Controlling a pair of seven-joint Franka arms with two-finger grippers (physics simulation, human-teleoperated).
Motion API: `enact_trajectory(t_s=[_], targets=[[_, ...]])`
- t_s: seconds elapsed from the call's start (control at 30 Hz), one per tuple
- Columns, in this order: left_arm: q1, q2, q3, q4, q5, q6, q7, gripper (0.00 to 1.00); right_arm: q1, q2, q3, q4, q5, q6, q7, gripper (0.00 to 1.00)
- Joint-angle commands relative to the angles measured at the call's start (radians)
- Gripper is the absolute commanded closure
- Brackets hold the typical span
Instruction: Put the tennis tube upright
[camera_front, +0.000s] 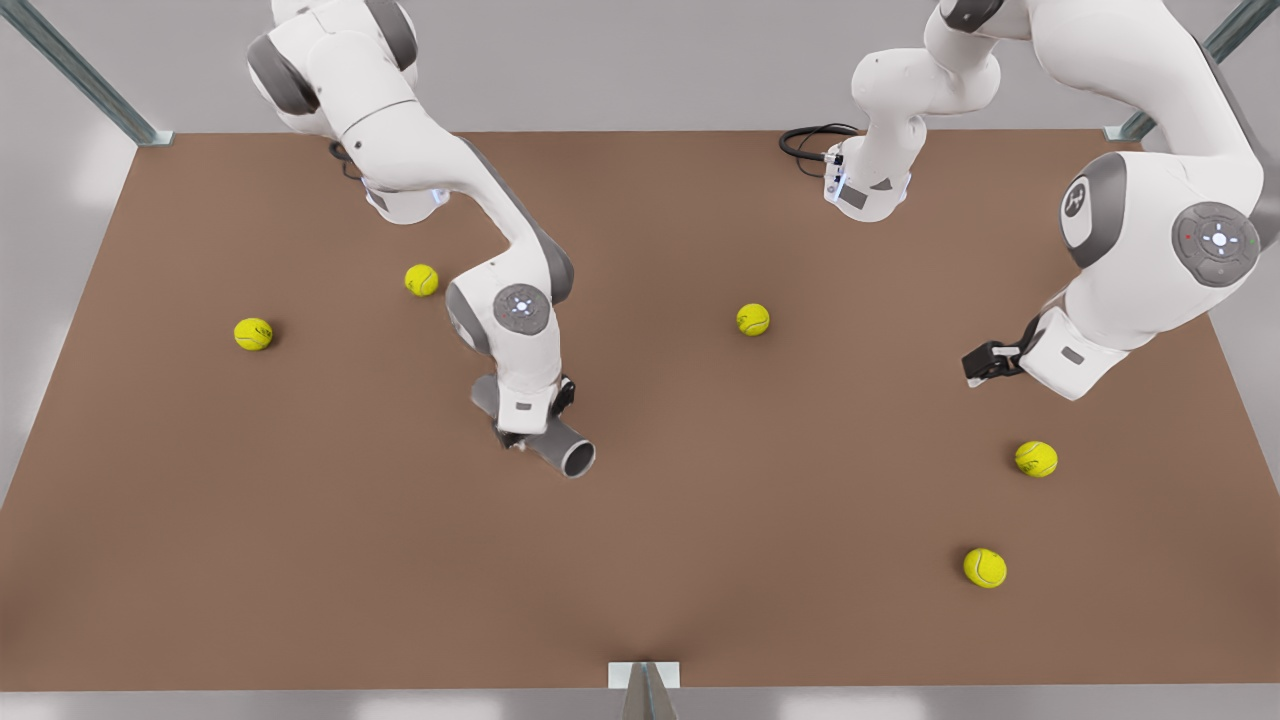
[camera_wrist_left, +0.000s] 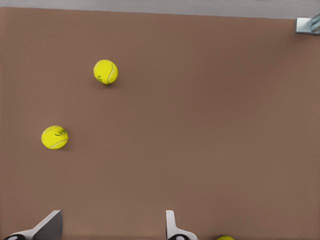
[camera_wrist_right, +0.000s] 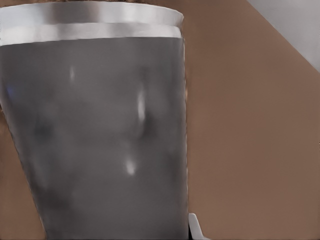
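dark grey tennis tube (camera_front: 560, 447) held above brown worktop (camera_front: 700, 520), left of centre, gripped by right tool (camera_front: 522, 432). left tool (camera_wrist_left: 112, 227) spread open, waiting at right above balls (camera_wrist_left: 105, 71).

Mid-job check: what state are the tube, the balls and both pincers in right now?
tennis tube: held tilted above the table, not upright, open end facing the front view's lower right.
right pincer: closed on the tube's middle.
left pincer: open, empty, waiting above the table at the front view's right.
tennis balls: five, loose on the table, all apart from the tube.
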Motion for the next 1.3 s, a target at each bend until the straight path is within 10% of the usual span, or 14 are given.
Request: enact_trajectory(t_s=[0.0, 0.37, 0.9, 0.93, 1.27], targets=[[-0.001, 0.002, 0.0, 0.001, 0.006, 0.0, -0.051, 0.0, 0.05, 0.042, 0.008, 0.074, -0.196, -0.02, -0.46, 0.3], [0.0, 0.016, 0.0, 0.001, 0.004, 0.011, -0.06, 0.0, 0.286, 0.379, 0.005, 0.459, -0.298, 0.069, -0.583, 0.3], [0.0, 0.028, 0.0, 0.002, 0.007, 0.011, -0.062, 0.0, 0.291, 0.491, -0.005, 0.464, -0.106, 0.125, -0.448, 0.3], [0.0, 0.028, 0.0, 0.002, 0.007, 0.011, -0.06, 0.0, 0.292, 0.494, -0.005, 0.464, -0.106, 0.134, -0.448, 0.0], [-0.006, 0.027, 0.0, 0.004, 0.004, 0.006, -0.082, 0.0, 0.297, 0.41, 0.002, 0.432, -0.101, 0.123, -0.477, 0.0]])
